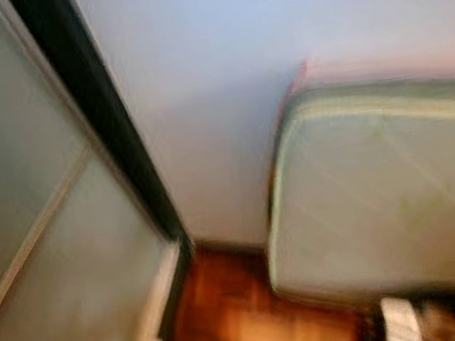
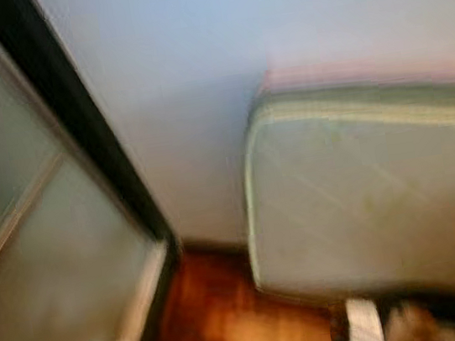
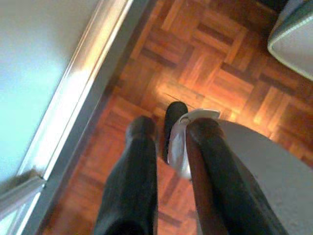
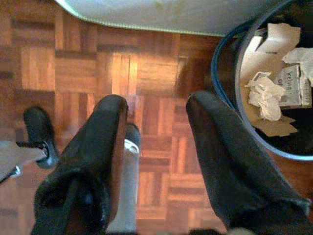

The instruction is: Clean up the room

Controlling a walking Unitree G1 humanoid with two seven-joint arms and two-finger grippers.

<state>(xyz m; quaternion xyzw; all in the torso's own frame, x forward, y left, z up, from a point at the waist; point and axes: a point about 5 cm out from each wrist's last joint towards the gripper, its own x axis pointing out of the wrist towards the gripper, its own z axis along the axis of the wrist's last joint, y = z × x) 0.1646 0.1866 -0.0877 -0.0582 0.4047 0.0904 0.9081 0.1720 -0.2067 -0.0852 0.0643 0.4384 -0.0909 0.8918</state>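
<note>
**Tight corner, blurred sight, nothing in hand**

The main hazard is a collision. The head views are smeared, which suggests the robot is moving, and it stands in a narrow gap between a dark-framed glazed door [image 1: 114,144] and a pale green mattress [image 1: 391,190] leaning against the wall [image 1: 197,73]. A turn made without a clear view could knock an arm against the glass or tip the mattress.

The right gripper [image 4: 156,147] hangs over the parquet floor [image 4: 78,68] with its fingers spread apart and empty. Just beside it stands the waste bin [image 4: 230,83], round, dark, blue-rimmed, and holding crumpled white paper [image 4: 266,90] and flat cardboard scraps. A swing of that arm could clip the rim and spill the light rubbish back out.

The left gripper [image 3: 168,142] also hangs above the floor, its fingers slightly parted and gripping nothing.

The parquet is glossy reddish wood in a basket-weave pattern, probably slick underfoot. The mattress looks soft, with rounded, piped edges. The door panes are smooth and frosted.
</note>
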